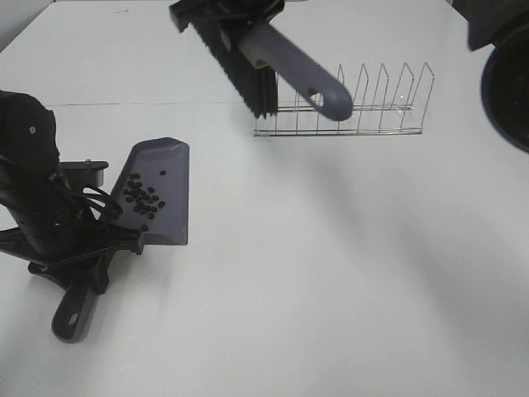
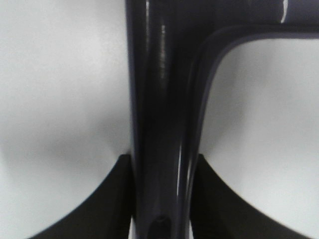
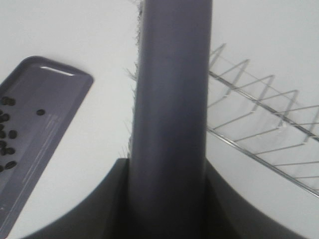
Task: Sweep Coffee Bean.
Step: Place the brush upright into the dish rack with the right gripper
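The grey-purple dustpan [image 1: 171, 165] lies on the white table at the left, with the coffee beans [image 1: 142, 198] in a loose cluster inside it. My left gripper [image 1: 89, 263] is shut on the dustpan's handle [image 2: 159, 124], with the handle between its fingers [image 2: 114, 204]. My right gripper [image 1: 225, 10] at the top is shut on the brush [image 1: 285, 62] and holds it in the air, with the black bristles [image 1: 241, 73] clear of the table. In the right wrist view the brush handle [image 3: 172, 99] fills the middle, and the dustpan [image 3: 47, 104] and beans [image 3: 6, 134] lie beside it.
A wire rack [image 1: 355, 112] stands on the table at the back, right of the bristles; it also shows in the right wrist view [image 3: 264, 119]. A dark machine part [image 1: 506, 78] sits at the right edge. A table seam [image 1: 124, 104] runs behind the dustpan.
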